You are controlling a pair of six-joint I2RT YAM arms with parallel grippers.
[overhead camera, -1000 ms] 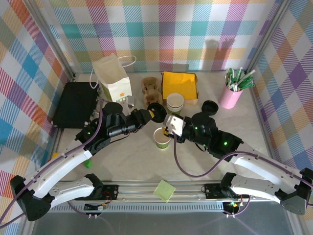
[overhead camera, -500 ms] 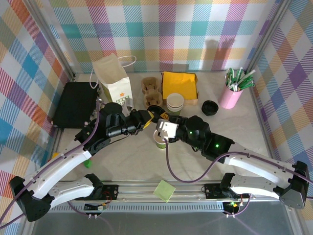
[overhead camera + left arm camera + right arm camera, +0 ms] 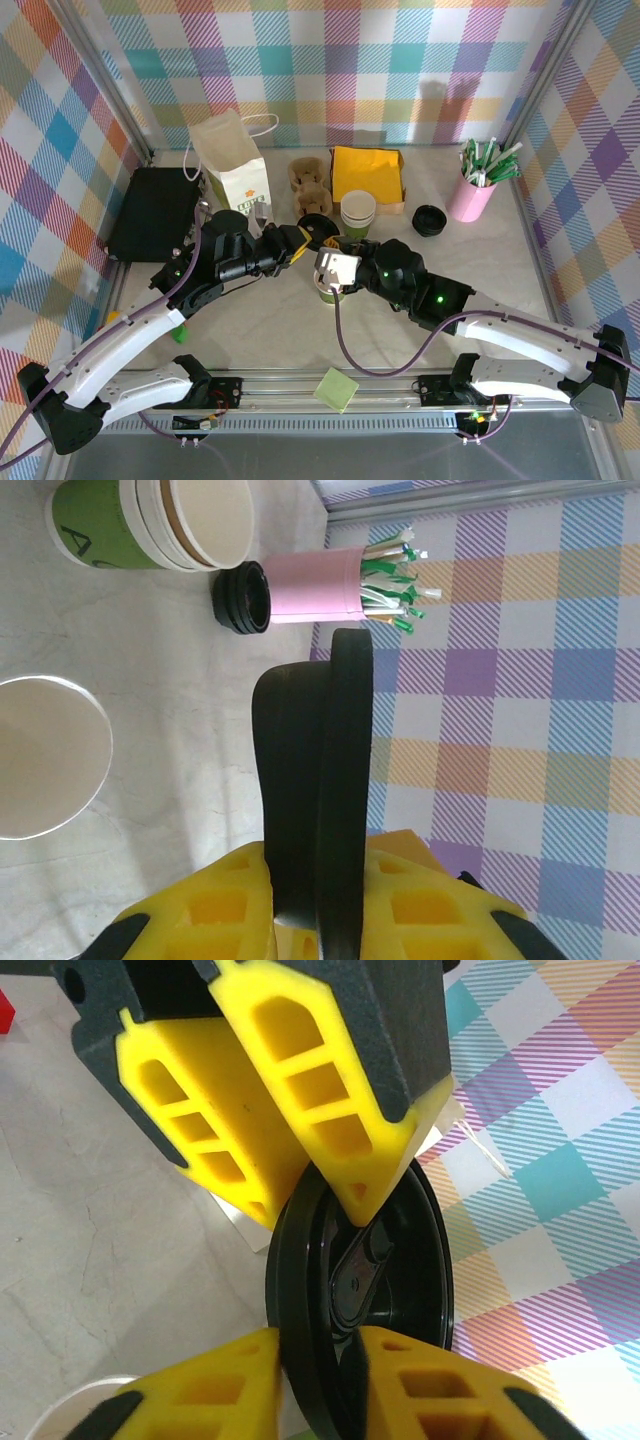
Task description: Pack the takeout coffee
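Black lid (image 3: 420, 1260), pink cup (image 3: 320, 585) (green-white sticks (image 3: 395, 570)), pastel plaid walls (image 3: 400, 60), green-banded cup stack (image 3: 150, 525).

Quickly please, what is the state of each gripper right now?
Left gripper: closed on the black lid.
Right gripper: looks closed on the same black lid, at its opposite edge.

Two robot arms, left arm (image 3: 110, 345) and right arm (image 3: 520, 335), with glossy white curved shells, black joint housings dotted with small green lights (image 3: 435, 297) and purple cables (image 3: 345, 335) trailing alongside, end in the left gripper (image 3: 320, 870) and right gripper (image 3: 318, 1345), each with bright yellow fingers (image 3: 230, 1380) moulded with open cells.
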